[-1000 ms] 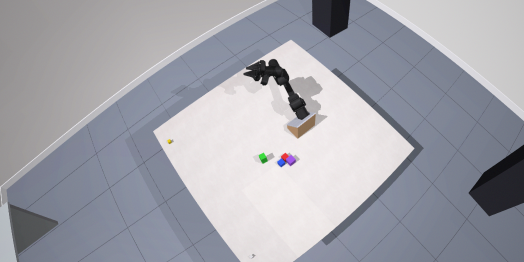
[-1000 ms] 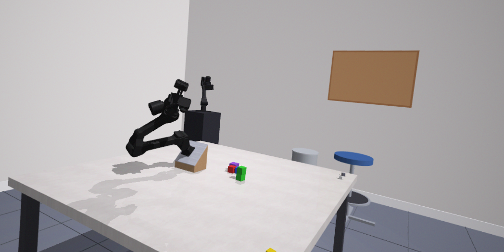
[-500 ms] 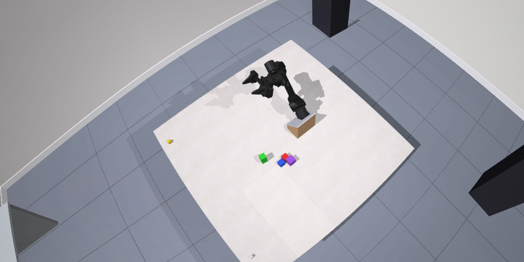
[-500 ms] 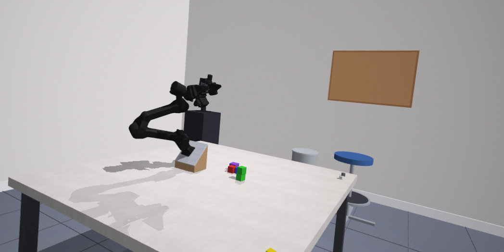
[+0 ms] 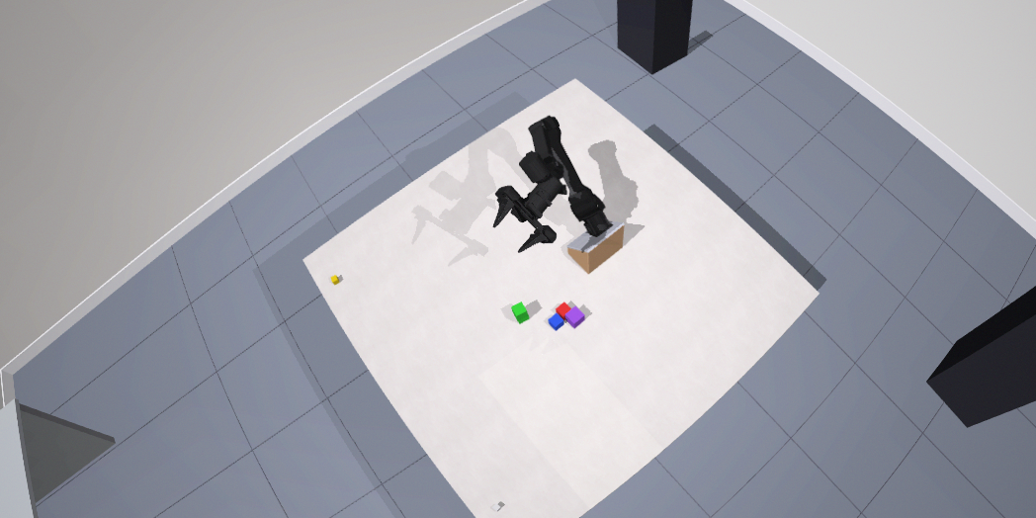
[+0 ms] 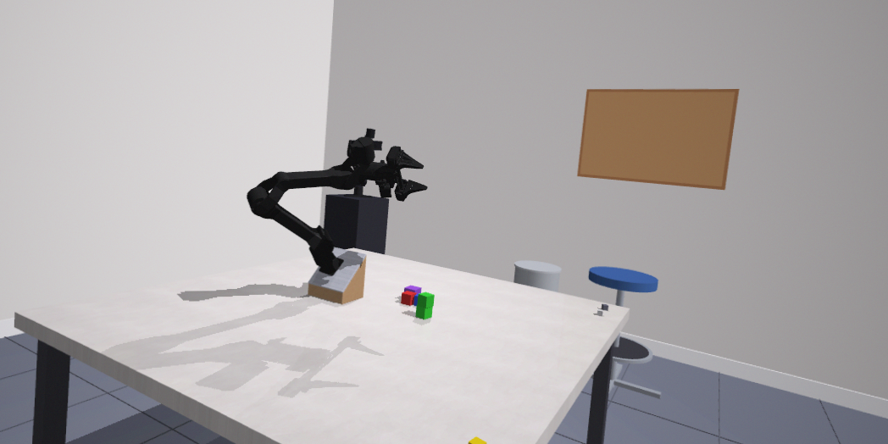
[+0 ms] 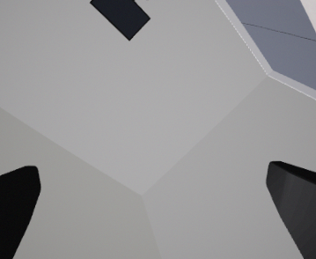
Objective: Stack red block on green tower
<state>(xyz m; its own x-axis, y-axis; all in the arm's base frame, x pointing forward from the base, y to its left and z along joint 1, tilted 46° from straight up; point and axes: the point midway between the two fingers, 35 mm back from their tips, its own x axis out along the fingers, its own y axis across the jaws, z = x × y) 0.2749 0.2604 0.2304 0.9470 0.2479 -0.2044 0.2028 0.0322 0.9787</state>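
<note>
The red block (image 5: 562, 308) (image 6: 407, 298) lies on the table (image 5: 435, 369) (image 6: 485, 366), close beside the purple block and the blue block. The green tower (image 5: 519, 311) (image 6: 424, 307) stands upright to their left in the top view. In the exterior view it shows as two green blocks, one on the other, with nothing on top. My gripper (image 5: 507, 238) (image 6: 424, 176) (image 7: 155, 175) is wide open and empty, high above the table and well away from the blocks. The wrist view shows only walls, a bit of floor and the fingers, no blocks.
The purple block (image 5: 574, 316) (image 6: 412, 289) and the blue block (image 5: 556, 322) (image 6: 417, 300) crowd the red one. The arm's wedge base (image 5: 607, 251) (image 6: 354, 285) stands behind them in the top view. A small yellow block (image 5: 334, 279) (image 6: 477, 441) lies near the table's edge.
</note>
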